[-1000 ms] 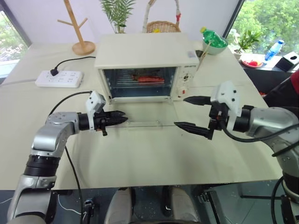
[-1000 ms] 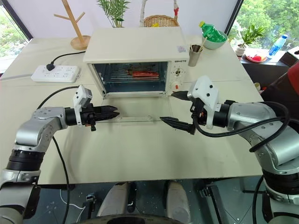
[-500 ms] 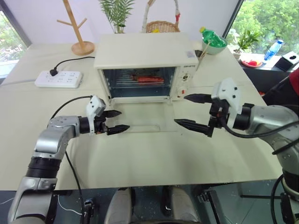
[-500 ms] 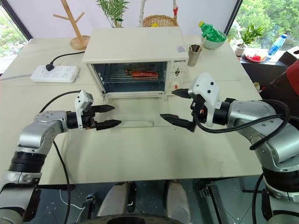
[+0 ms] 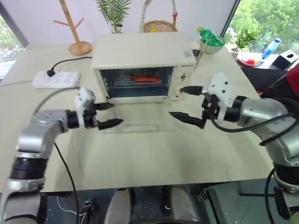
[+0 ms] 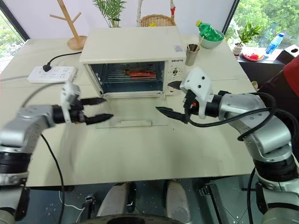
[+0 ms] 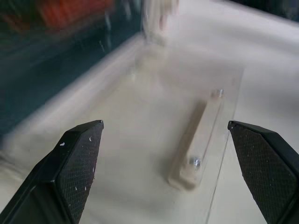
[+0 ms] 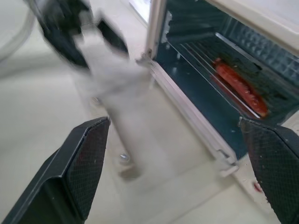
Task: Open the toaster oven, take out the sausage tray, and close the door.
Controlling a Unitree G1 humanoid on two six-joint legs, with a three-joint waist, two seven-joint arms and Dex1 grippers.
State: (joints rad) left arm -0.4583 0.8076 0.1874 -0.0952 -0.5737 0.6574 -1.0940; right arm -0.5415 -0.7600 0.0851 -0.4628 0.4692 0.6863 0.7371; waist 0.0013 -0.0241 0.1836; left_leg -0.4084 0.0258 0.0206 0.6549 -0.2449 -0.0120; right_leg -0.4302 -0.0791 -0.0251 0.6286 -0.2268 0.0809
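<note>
Left gripper (image 5: 108,115) let go of door (image 5: 135,125), now wide open like right gripper (image 5: 183,102); sausage tray (image 5: 145,78) is next.

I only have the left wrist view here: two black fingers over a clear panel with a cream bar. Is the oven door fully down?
Observer: Yes, the door lies flat on the table before the toaster oven.
Operator: Is the tray out yet?
Observer: No, the sausage tray sits inside on the rack.
Operator: Where's the other arm?
Observer: The right gripper is open, near the door's right edge, holding nothing.
</note>
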